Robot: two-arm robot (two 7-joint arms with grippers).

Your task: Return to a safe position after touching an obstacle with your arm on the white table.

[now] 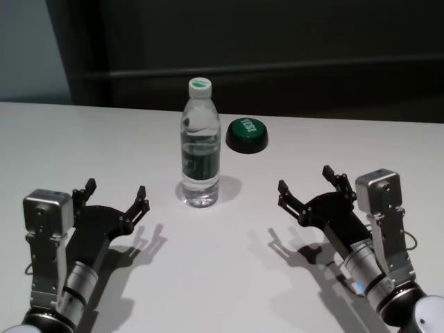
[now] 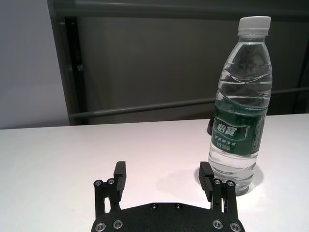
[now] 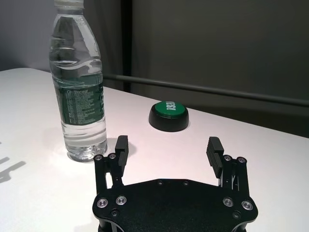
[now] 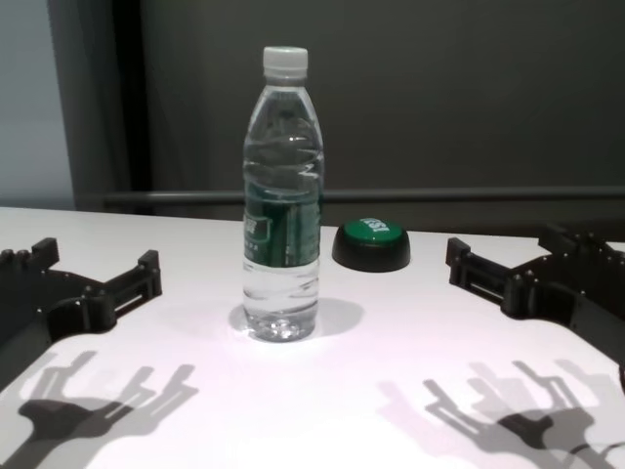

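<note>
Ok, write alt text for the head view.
A clear water bottle stands upright on a white table, a green button just behind it. The left gripper and right gripper hover open on either side, touching nothing.

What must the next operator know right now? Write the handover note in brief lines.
Left gripper: open, empty, above the wide white table, left of the bottle, not touching it.
Right gripper: open, empty, to the bottle's right, also apart from it.
Tall clear plastic water bottle with white cap and green label: upright at table centre.
Round green button on black base: behind the bottle, to its right.
Done: both arms are clear of the bottle.
Left: whether contact was made cannot be told; confirm, then keep arms back.
</note>
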